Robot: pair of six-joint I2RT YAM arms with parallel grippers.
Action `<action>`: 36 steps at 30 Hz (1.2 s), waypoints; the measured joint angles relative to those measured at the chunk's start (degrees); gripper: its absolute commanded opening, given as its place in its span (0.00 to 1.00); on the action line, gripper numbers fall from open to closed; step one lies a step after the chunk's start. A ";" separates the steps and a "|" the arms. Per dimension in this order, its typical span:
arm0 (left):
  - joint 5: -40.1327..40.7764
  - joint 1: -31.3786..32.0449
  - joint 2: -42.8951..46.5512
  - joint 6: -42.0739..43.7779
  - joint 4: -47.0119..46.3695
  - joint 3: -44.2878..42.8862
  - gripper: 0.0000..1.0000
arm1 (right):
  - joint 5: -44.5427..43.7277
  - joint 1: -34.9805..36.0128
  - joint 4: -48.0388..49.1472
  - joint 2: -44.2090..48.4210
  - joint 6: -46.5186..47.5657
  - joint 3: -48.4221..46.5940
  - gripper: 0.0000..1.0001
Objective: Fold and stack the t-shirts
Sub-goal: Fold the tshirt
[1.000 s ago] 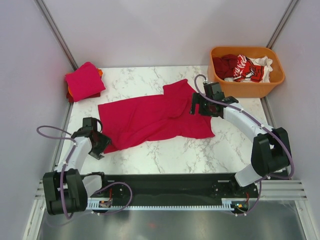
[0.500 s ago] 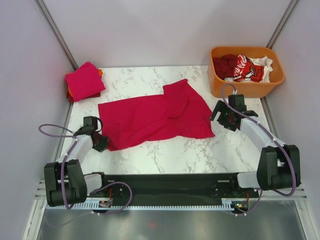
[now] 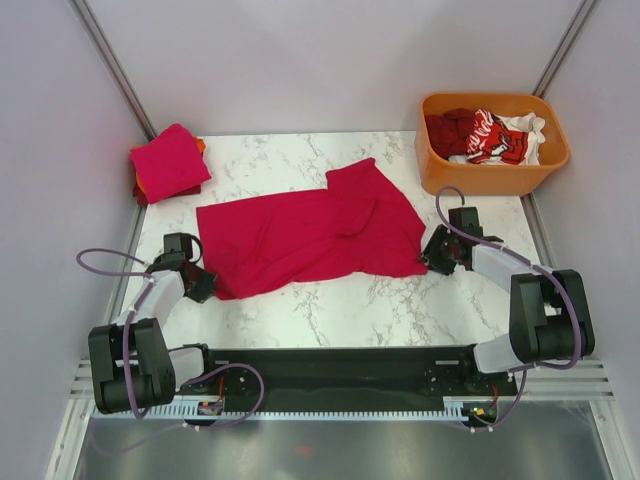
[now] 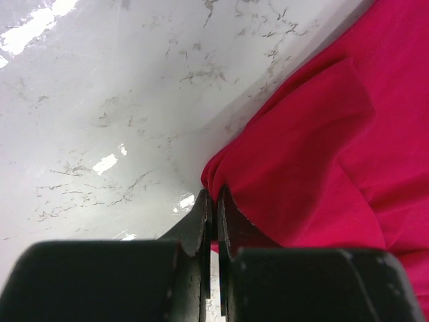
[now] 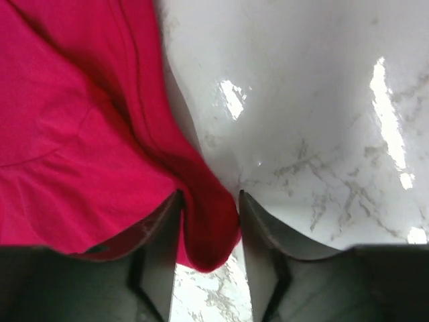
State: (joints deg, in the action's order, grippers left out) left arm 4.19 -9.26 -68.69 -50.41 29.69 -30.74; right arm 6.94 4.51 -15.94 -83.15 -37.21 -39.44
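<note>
One crimson short-sleeved cloth t-shirt (image 3: 310,240) lies spread and rumpled across the middle of the white marble-patterned table (image 3: 400,310), not yet folded; its fold looks only about to begin. At the upper left of the top view sits a small stack of folded shirts (image 3: 168,160), a pink-red one on top with orange and dark red edges showing beneath, so a few garments appear finished. At the upper right, the rigid orange plastic tub (image 3: 490,182) holds more crumpled shirts: dark red, white, and a red shirt with white print (image 3: 495,138). Judging by the task, these are yet to be folded and stacked. The job seems somewhere in its middle.

The left hand (image 3: 200,283) is at the lower left corner of the crimson t-shirt, its fingers pressed together with a pinch of the cloth's edge caught between them. The right hand (image 3: 437,255) sits at the shirt's lower right corner. In its wrist view the fingers stand on either side of a bunched fold of hem, the cloth touching both — they straddle it but do not clamp it yet.

The white print on the red shirt is too small to read, and no brand or label is legible elsewhere.
</note>
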 measured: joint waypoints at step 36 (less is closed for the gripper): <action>-7.43 -3.28 9.20 1.99 7.89 -2.19 0.88 | -5.35 -6.47 -5.22 9.01 5.18 -7.32 0.84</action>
State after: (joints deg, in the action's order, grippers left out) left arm -3.25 -12.53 -59.48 -48.42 37.58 -32.93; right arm 1.58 -1.96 -21.17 -74.15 -32.03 -46.76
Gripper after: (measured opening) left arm 0.905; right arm 0.854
